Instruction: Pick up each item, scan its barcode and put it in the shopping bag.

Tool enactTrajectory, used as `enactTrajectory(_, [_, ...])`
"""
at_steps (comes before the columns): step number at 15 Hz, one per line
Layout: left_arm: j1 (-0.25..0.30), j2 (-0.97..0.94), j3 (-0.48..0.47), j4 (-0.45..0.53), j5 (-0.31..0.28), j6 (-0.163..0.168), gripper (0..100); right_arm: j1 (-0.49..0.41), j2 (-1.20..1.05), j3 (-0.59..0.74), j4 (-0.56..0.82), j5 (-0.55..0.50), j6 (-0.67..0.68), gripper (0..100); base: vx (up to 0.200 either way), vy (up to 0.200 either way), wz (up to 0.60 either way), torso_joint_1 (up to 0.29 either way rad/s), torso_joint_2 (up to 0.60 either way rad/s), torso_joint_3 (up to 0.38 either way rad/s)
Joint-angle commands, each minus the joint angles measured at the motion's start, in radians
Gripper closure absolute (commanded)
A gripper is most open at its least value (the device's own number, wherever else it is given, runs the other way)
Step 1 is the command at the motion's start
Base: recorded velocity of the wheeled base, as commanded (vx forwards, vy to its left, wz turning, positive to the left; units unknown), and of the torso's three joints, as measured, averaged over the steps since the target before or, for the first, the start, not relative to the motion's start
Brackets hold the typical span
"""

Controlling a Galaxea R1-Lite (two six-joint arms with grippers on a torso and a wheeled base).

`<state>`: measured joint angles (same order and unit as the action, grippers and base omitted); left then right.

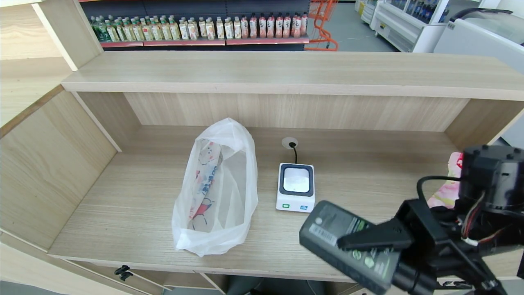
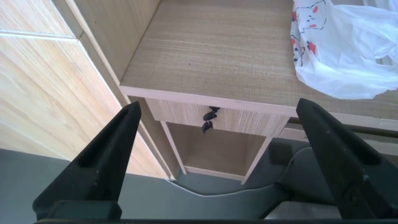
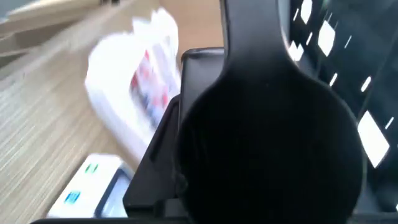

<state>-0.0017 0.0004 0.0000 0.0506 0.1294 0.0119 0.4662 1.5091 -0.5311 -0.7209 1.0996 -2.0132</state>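
The right gripper [image 1: 362, 245] is closed on a dark flat pack [image 1: 344, 241]. It holds the pack up over the near edge of the desk [image 1: 123, 205], toward the right corner. One black finger lies across the top of the pack. The other finger is hidden under it. The pack has small labels, but they are too small to make out. In the right wrist view the pack [image 3: 199, 68] and the gripper cover most of the picture, and the rest is blurry.

The left gripper [image 2: 219, 106] is wide open and holds nothing. It hangs off the near left corner of the desk, close to a black drawer handle [image 2: 210, 119].

In the middle of the desk lies the shopping bag [image 1: 217, 184], white and see-through. A printed pack [image 1: 204, 180] is inside it, partly hidden by the folds. Just beside the bag, toward the right edge, sits the white scanner [image 1: 295, 186]. Its cable [image 1: 294, 153] runs back into a round hole [image 1: 290, 142].

At the right edge a pink pack [image 1: 446, 184] is mostly hidden behind the right arm.

Far behind the desk, bottles [image 1: 196, 28] stand on a shelf.
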Motion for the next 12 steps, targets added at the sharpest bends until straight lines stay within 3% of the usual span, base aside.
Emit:
enactTrajectory(1, [0.000, 0.000, 0.000, 0.000, -0.001, 0.000, 0, -0.162, -0.178, -0.044, 0.011, -0.239, 0.321, 100, 0.000, 0.000, 0.00, 0.000, 0.00, 0.000])
enactTrajectory(4, [0.000, 0.000, 0.000, 0.000, 0.001, -0.001, 0, -0.347, -0.222, -0.004, 0.018, -0.193, 0.672, 100, 0.000, 0.000, 0.00, 0.000, 0.00, 0.000])
enactTrajectory(6, [0.000, 0.000, 0.000, 0.000, 0.001, -0.001, 0, -0.380, -0.211, -0.020, 0.023, -0.260, 1.136, 100, 0.000, 0.000, 0.00, 0.000, 0.00, 0.000])
enactTrajectory(7, [0.000, 0.000, 0.000, 0.000, 0.001, 0.000, 0, -0.357, -0.182, -0.058, 0.035, -0.504, 1.486, 100, 0.000, 0.000, 0.00, 0.000, 0.00, 0.000])
enactTrajectory(8, [0.000, 0.000, 0.000, 0.000, -0.001, 0.000, 0, -0.247, -0.132, -0.116, 0.093, -0.716, 1.762, 100, 0.000, 0.000, 0.00, 0.000, 0.00, 0.000])
enactTrajectory(9, [0.000, 0.000, 0.000, 0.000, 0.001, 0.000, 0, -0.136, -0.095, -0.190, 0.166, -0.851, 2.088, 100, 0.000, 0.000, 0.00, 0.000, 0.00, 0.000])
enactTrajectory(10, [0.000, 0.000, 0.000, 0.000, 0.001, 0.000, 0, -0.080, -0.043, -0.273, 0.242, -0.902, 2.349, 100, 0.000, 0.000, 0.00, 0.000, 0.00, 0.000])
enactTrajectory(12, [0.000, 0.000, 0.000, 0.000, 0.001, 0.000, 0, -0.057, 0.066, -0.333, 0.313, -0.899, 2.503, 100, 0.000, 0.000, 0.00, 0.000, 0.00, 0.000])
